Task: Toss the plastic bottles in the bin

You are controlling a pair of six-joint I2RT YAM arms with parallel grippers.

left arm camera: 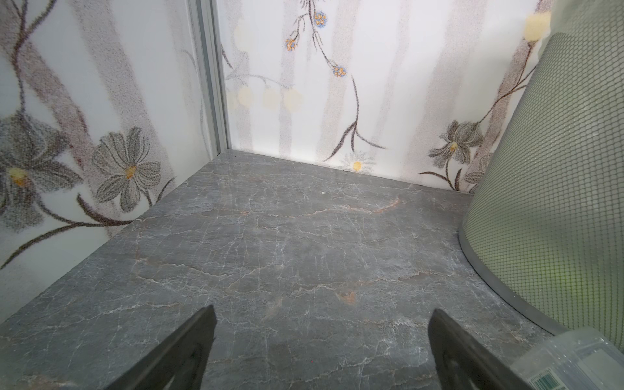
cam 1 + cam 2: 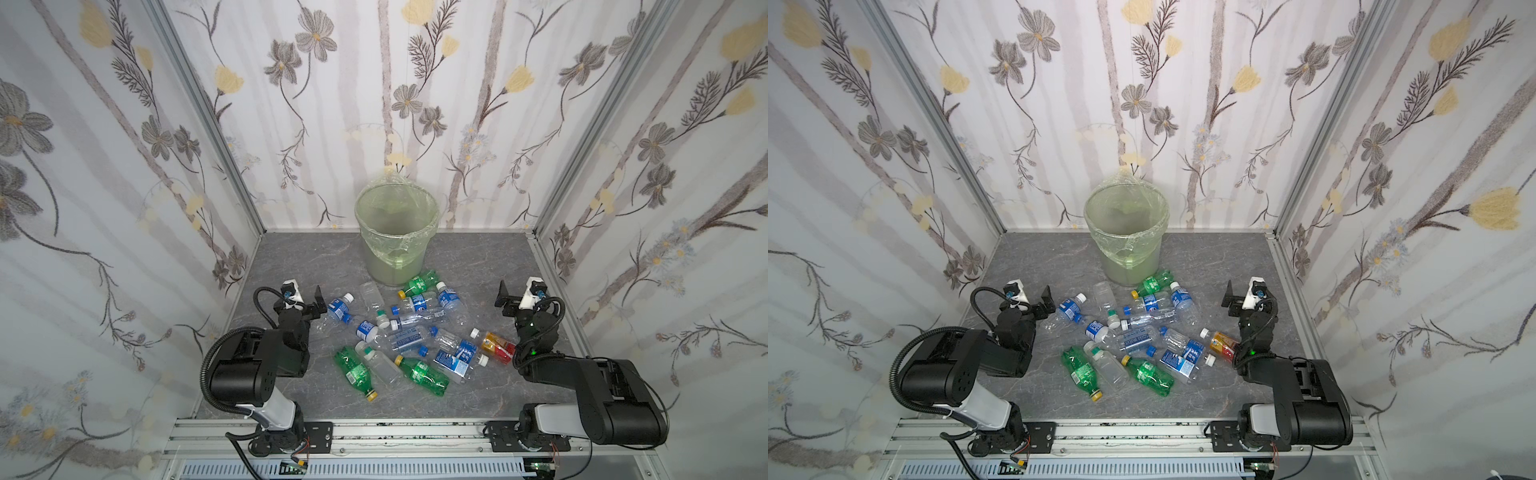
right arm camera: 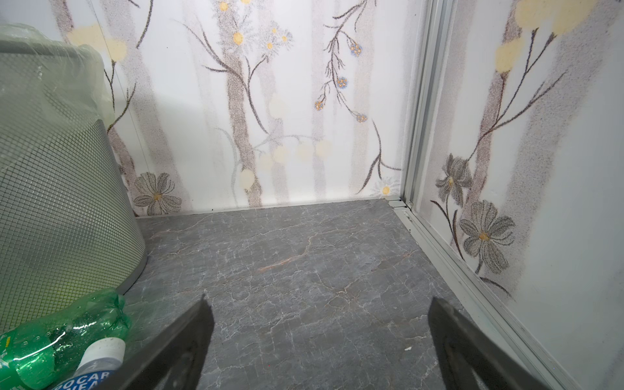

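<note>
Left tool (image 1: pixel 322 314) and right tool (image 3: pixel 320 305), both spread and empty, flank the plastic bottles (image 2: pixel 409 336) heaped on the counter (image 2: pixel 311 257), at three o'clock from the left and nine from the right. The bin (image 2: pixel 390 257) stands at the heap's twelve, a green bottle (image 2: pixel 419 283) seemingly touching it.

In both top views the bin (image 2: pixel 390 257) stands on the table (image 2: pixel 299 257) at mid-frame, close before the back wall (image 2: pixel 374 104). The bottles (image 2: pixel 406 338) lie in a heap just below it in the frame, the uppermost beside its base. The left gripper (image 2: pixel 316 301) sits at the heap's left edge and the right gripper (image 2: pixel 505 298) off its right edge, both apart from the bin.
</note>
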